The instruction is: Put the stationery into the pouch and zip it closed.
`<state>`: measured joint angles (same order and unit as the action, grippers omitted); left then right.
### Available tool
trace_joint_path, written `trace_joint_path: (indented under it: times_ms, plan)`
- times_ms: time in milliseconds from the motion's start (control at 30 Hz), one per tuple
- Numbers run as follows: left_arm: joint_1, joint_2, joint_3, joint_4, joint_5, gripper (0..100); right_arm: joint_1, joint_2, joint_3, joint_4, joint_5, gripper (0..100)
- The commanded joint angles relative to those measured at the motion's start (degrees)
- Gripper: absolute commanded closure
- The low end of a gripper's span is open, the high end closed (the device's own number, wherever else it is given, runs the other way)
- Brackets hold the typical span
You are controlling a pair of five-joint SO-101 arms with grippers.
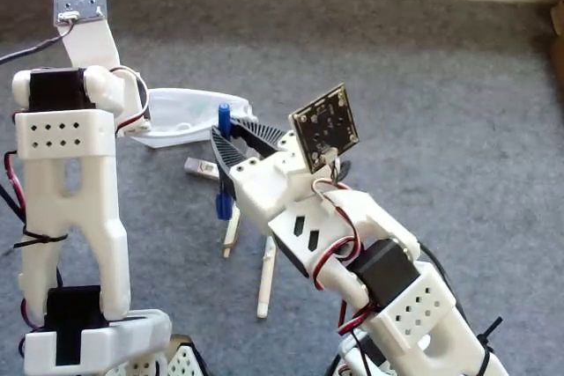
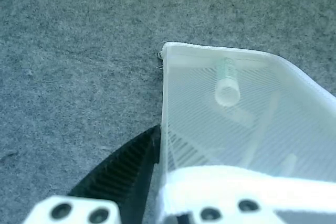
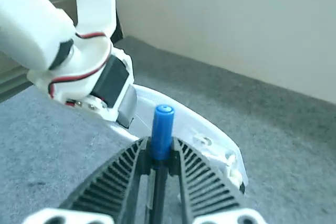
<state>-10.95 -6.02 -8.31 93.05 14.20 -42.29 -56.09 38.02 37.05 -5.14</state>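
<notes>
A white see-through pouch (image 1: 189, 116) lies on the grey carpet, and my left gripper (image 1: 144, 125) is shut on its left end. In the left wrist view the pouch's mesh wall (image 2: 247, 124) is pinched between the two black fingers, with a green-and-white tube (image 2: 227, 81) inside. My right gripper (image 1: 227, 143) is shut on a blue pen (image 1: 224, 116), held upright just in front of the pouch. The right wrist view shows the blue pen (image 3: 163, 127) standing between the ribbed fingers (image 3: 123, 174), with the pouch (image 3: 210, 137) right behind it.
A small pale item (image 1: 201, 167) lies on the carpet under the right gripper. Two cream sticks (image 1: 231, 231) (image 1: 264, 279) lie nearer the arms' bases. The left arm (image 3: 79, 51) stands close to the pen. Open carpet stretches to the right.
</notes>
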Motion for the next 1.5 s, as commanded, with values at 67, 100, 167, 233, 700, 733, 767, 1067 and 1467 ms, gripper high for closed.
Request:
trace_joint_path:
  times_ms: [67,100,167,233,700,733,767,1067,1467]
  plan:
    - [-0.31,-0.40,0.84,-0.79,0.44,99,-0.66,-1.45,-1.71,-7.96,0.70,99.3]
    - [-0.31,-0.40,0.84,-0.79,0.44,99,-0.66,-1.45,-1.71,-8.84,0.70,99.3]
    - [-0.31,-0.40,0.84,-0.79,0.44,99,-0.66,-1.36,-1.71,-10.33,0.70,99.3]
    - [-0.31,-0.40,0.84,-0.88,0.44,99,-0.66,-1.36,-1.71,-12.09,0.70,99.3]
    - [-0.31,-0.40,0.92,-0.97,0.44,99,-0.66,-1.27,-1.63,-22.90,0.79,99.3]
    - [-0.31,-0.40,0.92,-0.97,0.44,99,-0.66,-1.27,-1.54,-23.60,0.79,99.3]
    - [-0.31,-0.40,0.92,-0.97,0.44,99,-0.57,-1.19,-1.45,-24.31,0.79,99.3]
    - [-0.31,-0.40,1.01,-0.88,0.44,99,-0.40,-1.19,-1.27,-31.69,0.88,99.3]
    - [-0.31,-0.40,0.92,-0.79,0.35,99,-0.66,6.20,-1.54,-35.03,7.30,99.3]
